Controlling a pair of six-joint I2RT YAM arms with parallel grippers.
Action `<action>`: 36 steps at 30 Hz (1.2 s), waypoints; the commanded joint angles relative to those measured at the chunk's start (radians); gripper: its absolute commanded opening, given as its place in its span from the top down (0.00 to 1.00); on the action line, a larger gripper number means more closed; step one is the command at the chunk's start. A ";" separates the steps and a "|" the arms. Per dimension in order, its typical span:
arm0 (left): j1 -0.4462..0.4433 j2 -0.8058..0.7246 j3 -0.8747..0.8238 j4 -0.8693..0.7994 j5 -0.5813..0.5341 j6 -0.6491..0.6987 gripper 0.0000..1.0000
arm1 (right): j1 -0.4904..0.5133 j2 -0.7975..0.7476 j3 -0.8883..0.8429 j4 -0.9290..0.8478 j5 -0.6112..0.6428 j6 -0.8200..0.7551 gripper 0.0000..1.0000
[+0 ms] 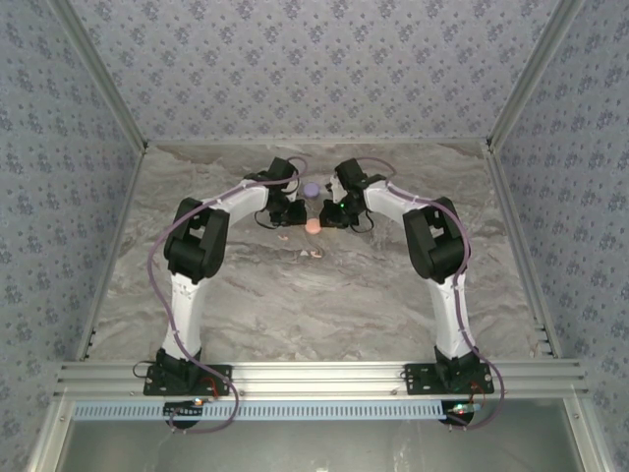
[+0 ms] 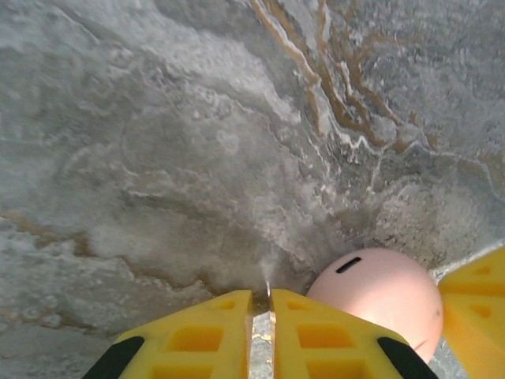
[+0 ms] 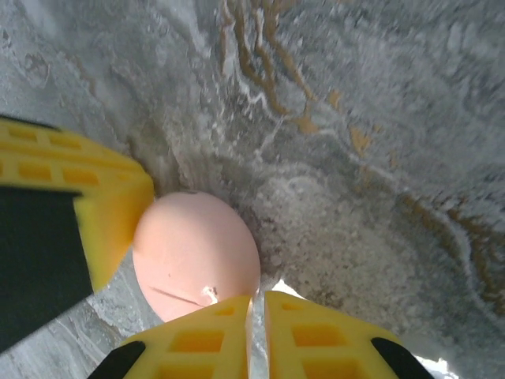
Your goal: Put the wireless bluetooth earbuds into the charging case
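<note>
Pincers flank the pink case (image 1: 314,225) in the top view, with the left pincer (image 1: 292,211) at its 9 o'clock and the right pincer (image 1: 335,211) at its 3 o'clock. Each wrist view shows its own yellow fingers pressed together with only a hairline between them. I can make out nothing pinched in either. The case (image 3: 196,253) lies just beside the right tips.

The earbuds (image 1: 311,254) lie loose on the worktop (image 1: 246,295) at 6 o'clock from the pink case, near it but apart, and look pink-orange. A purple case (image 1: 312,189) sits at 12 o'clock.

The pink case looks closed, dome up, with a faint seam in the right wrist view. So the step in hand is probably getting the lid open. To do that well, one pincer should brace the shell low on its side while the other works at the seam. The shell is smooth and round, so it will likely skid if pushed from one side alone.

No brand or writing can be read. The only marks are a dark slot on the dome (image 2: 348,264) and a small fleck by the seam.
</note>
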 commanded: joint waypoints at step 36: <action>0.022 -0.088 0.066 -0.123 0.011 0.068 0.79 | -0.047 -0.072 -0.018 -0.180 0.088 -0.076 0.78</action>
